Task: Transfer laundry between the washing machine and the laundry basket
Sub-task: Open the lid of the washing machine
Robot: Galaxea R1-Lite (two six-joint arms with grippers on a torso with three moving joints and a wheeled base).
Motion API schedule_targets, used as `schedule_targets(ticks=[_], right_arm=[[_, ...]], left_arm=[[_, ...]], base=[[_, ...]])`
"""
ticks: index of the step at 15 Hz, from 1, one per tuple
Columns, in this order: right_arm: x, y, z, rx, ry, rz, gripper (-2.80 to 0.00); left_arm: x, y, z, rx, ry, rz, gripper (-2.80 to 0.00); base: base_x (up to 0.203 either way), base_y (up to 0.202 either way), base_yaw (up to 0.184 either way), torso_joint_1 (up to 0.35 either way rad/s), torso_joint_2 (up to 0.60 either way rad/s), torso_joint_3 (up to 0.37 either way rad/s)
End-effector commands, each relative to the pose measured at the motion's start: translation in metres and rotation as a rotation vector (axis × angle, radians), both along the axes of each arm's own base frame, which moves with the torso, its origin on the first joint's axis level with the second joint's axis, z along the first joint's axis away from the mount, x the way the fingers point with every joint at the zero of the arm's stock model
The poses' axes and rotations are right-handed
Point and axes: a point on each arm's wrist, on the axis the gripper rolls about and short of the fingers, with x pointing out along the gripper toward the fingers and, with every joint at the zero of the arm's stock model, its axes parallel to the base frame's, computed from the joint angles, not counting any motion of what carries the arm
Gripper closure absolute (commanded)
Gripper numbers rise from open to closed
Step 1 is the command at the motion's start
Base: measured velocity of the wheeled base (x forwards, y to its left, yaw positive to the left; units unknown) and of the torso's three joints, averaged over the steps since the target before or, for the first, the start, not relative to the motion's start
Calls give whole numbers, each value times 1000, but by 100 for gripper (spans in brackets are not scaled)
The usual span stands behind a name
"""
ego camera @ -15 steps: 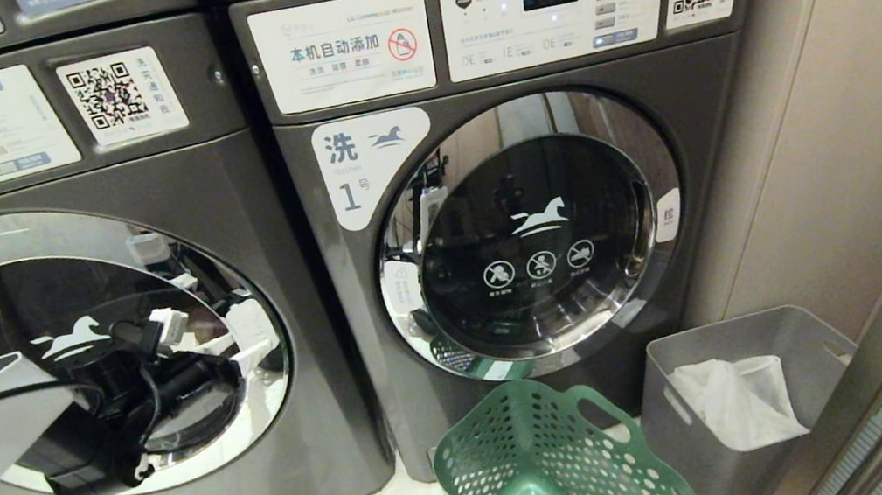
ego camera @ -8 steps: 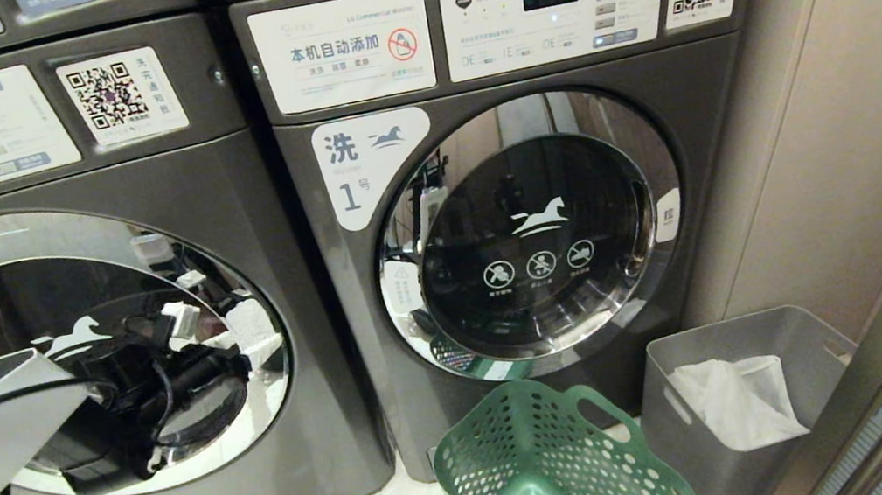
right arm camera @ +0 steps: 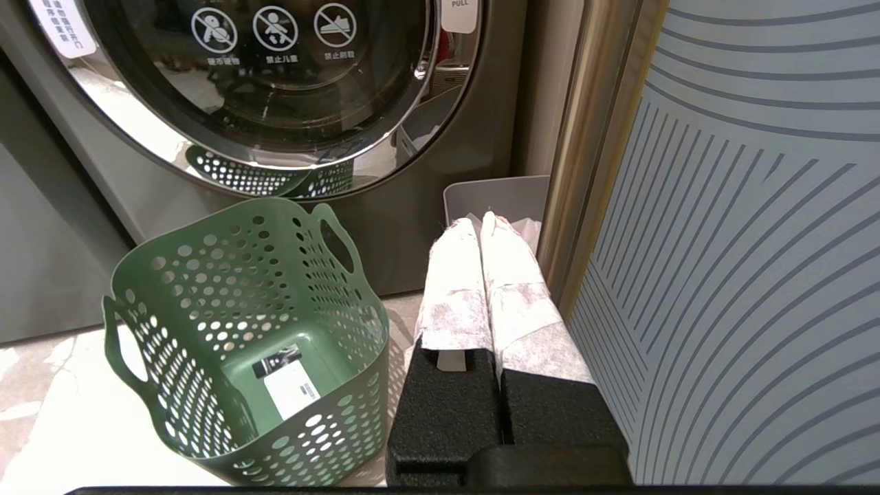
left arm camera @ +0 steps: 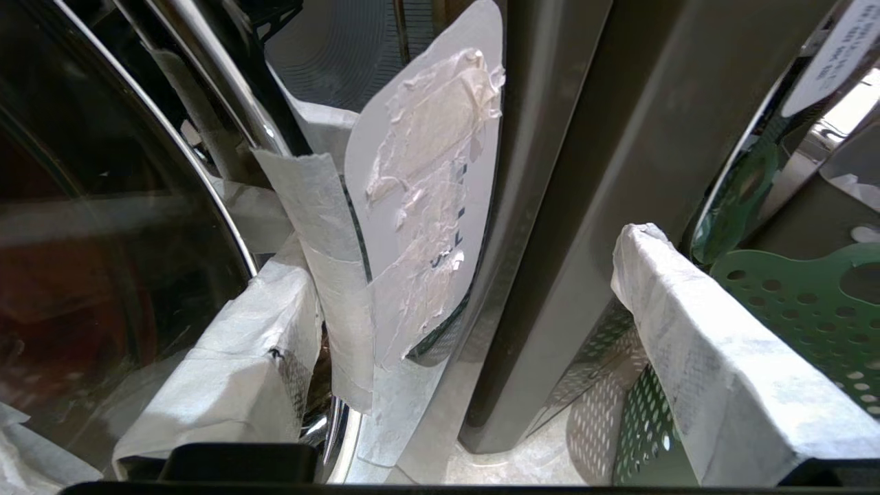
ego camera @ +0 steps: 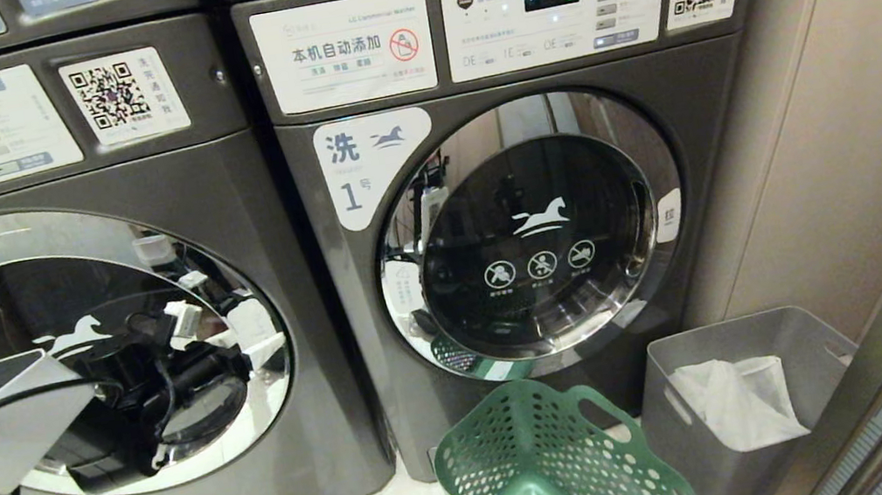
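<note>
Currently the left gripper (left arm camera: pixel 454 330), jaws spread wide and empty, hangs at the right edge of the washing machine (ego camera: pixel 251 224) door. The laundry basket (ego camera: pixel 560 468) stands empty on the floor. Next: pull that door open. The right gripper (right arm camera: pixel 485 237) is clenched, parked.

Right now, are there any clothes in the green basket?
No, the green basket holds only a label stuck to its floor.
</note>
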Motion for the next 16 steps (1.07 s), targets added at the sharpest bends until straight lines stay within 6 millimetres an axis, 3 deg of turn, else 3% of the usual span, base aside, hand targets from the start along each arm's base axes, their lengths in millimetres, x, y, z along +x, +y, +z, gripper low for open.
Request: schedule_targets(ticks=[1,16], right_arm=[[0,0,0,0,1,0,0],[0,0,0,0,1,0,0]], left_arm=[[-1,-3,-1,-3,-12,-53,-280],[-14,-57,-3,-84,-57,-234,-280]], base=[[0,0,0,0,0,0],[0,0,0,0,0,0]])
